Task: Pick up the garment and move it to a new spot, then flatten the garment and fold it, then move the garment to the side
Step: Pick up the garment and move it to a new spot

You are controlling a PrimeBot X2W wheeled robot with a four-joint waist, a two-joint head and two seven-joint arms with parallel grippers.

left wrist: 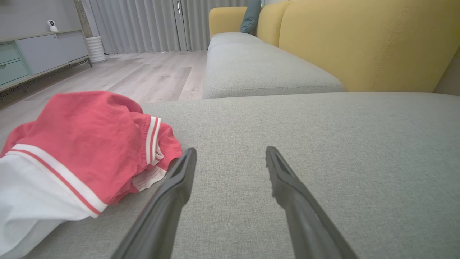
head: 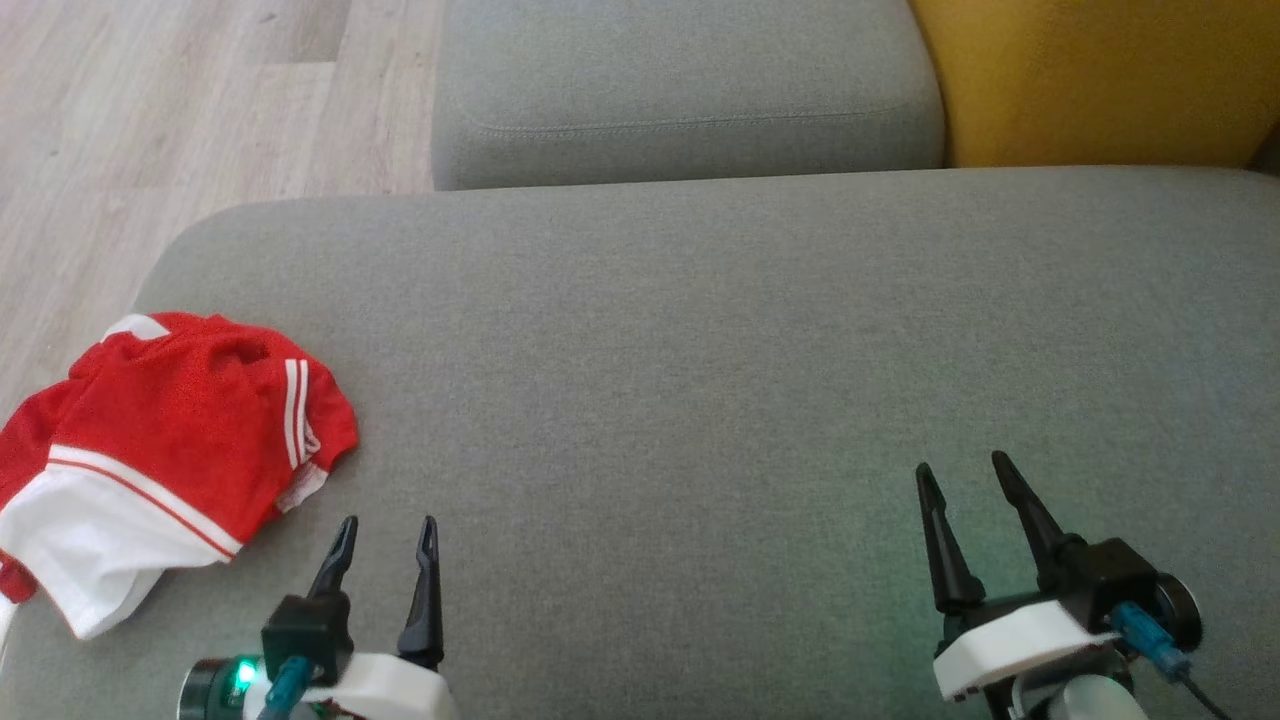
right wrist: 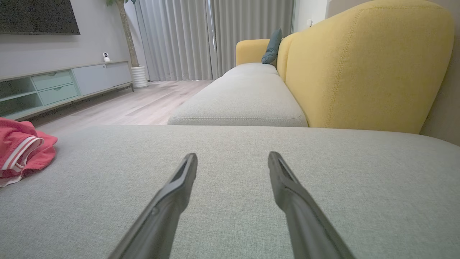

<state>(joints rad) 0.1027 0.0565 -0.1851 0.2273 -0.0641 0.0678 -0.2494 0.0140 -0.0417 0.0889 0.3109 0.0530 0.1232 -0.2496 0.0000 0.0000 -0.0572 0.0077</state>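
Garment [head: 170, 430] lies crumpled on the cushion [head: 700, 350], just ahead and left of the left pincer [head: 389, 522] and well left of the right pincer [head: 961, 464]. Both pincers stand wide and empty. Expect light, limp cloth. Pinch a bunched fold near the striped sleeve [head: 296, 405].

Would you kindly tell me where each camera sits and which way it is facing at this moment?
Head view: on the robot's head, looking down at the grey cushion; left tool and right tool show, both open.
Left wrist view: low over the cushion, looking along the left tool's fingers; garment just left of them.
Right wrist view: low, along the right tool's fingers toward the yellow backrest.
Both wrist views share garment, backrest and curtains.
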